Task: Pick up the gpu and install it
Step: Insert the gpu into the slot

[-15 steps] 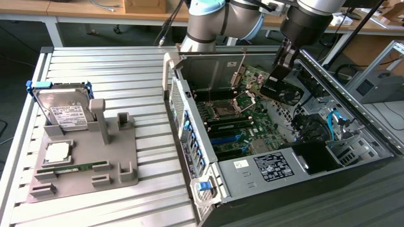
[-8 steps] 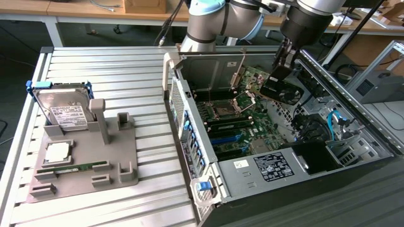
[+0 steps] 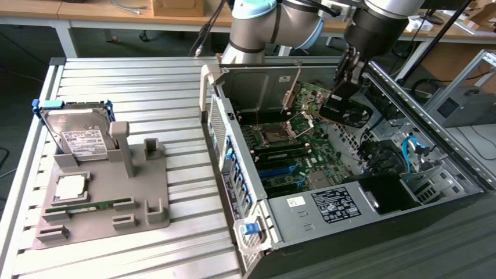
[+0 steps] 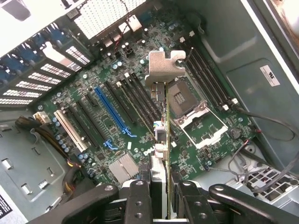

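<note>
1. holding the gpu (image 4: 161, 133), a thin dark rectangular circuit card with a pale metal bracket strip at one end, the black two-finger gripper (image 4: 161, 198) has its jaws partly closed, with one finger pressed against each flat face of the card.
2. the card stands edge-on between the jaws and runs straight out past the fingertips; the bracket strip is the end farthest from the jaws.
3. jaws and card are inside the open grey metal computer case (image 3: 352, 206), held over the green motherboard (image 4: 93, 140). whether the card touches the board cannot be told.
4. beyond the fingertips, on one side of the held card, lie a long blue expansion slot (image 4: 111, 114) and several black slots; on the other side lies the square silver-framed processor socket (image 4: 189, 105).
5. well away from the jaws, outside the case, a silver boxy hard drive with a white label (image 3: 78, 136) stands upright in a grey plastic fixture (image 3: 147, 192) on the pale slatted metal table (image 3: 139, 81).
</note>
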{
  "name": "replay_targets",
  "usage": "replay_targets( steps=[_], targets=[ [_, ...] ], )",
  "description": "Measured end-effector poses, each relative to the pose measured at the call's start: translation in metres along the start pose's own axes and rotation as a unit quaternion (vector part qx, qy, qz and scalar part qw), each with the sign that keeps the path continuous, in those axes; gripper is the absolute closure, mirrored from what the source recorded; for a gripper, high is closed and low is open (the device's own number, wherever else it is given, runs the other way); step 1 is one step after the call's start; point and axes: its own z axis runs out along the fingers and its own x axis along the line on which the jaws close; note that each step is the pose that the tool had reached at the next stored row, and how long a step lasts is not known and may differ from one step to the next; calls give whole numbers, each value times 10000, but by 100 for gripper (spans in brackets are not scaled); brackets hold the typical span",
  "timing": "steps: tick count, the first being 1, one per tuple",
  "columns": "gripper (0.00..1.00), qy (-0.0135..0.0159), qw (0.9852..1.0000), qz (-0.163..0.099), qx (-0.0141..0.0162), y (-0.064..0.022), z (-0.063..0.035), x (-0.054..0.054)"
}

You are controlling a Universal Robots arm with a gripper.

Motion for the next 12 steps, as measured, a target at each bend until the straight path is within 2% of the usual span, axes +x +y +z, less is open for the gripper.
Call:
replay_targets(
  steps=[12],
  targets=[
    [73, 8, 9993, -370, -9, 0, 0, 0]
  ],
)
